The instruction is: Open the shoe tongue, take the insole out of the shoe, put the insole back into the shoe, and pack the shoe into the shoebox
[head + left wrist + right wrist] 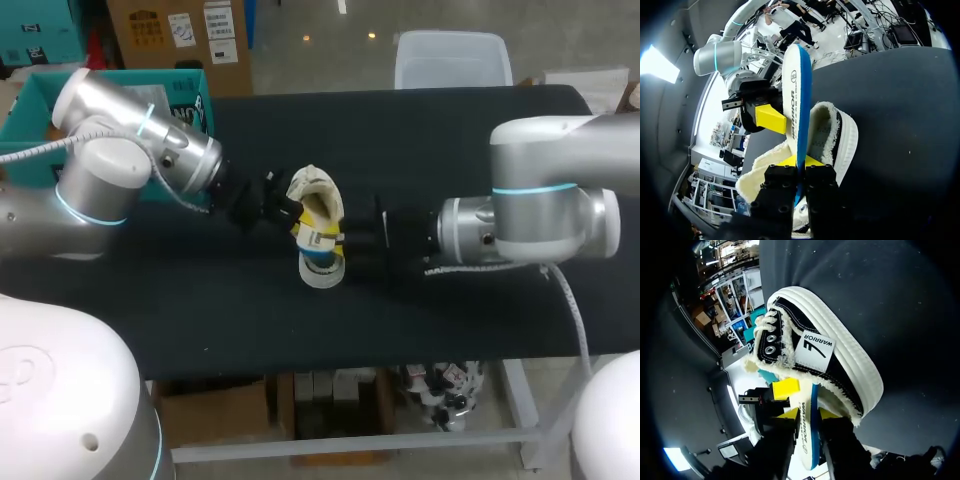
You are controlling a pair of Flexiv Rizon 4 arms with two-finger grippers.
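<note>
Gripping the insole [797, 90] at the shoe [845, 135]: left claw [801, 162].

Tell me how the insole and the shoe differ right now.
The insole is thin and flat, white with a blue side; the shoe is bulky, black with a white sole. The insole stands up, pinched by the left gripper; the shoe lies on the table. Both sit mid-table.
</note>
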